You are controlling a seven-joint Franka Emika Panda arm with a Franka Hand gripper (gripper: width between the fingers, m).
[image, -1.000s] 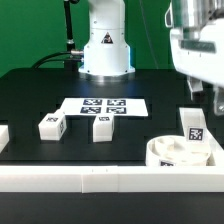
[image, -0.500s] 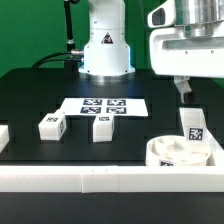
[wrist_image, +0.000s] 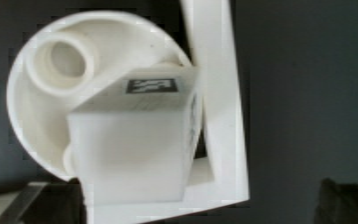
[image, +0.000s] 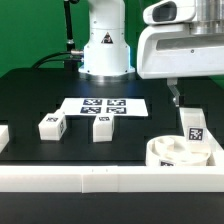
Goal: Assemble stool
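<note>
Black table [image: 30, 95] holds all parts. Gripper [image: 177, 92] hovers at 2 o'clock, fingers spread, empty. Seat disc [image: 170, 153] lies at 4 o'clock against front rail [image: 90, 178]. First leg [image: 193, 125] stands in the disc. Second leg [image: 51, 126] and third leg [image: 101, 126] sit near 7 o'clock.

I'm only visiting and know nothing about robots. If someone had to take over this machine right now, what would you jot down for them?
Gripper: open and empty, hanging above the table on the exterior view's right.
Seat: lies in the corner of the border rails, at the exterior view's right.
Upright leg: stands in the seat.
Lying leg and middle leg: loose on the table in front of the marker board.
Done: one leg is set into the seat.
Left: finish screwing in the upright leg, then fit the other two.
</note>
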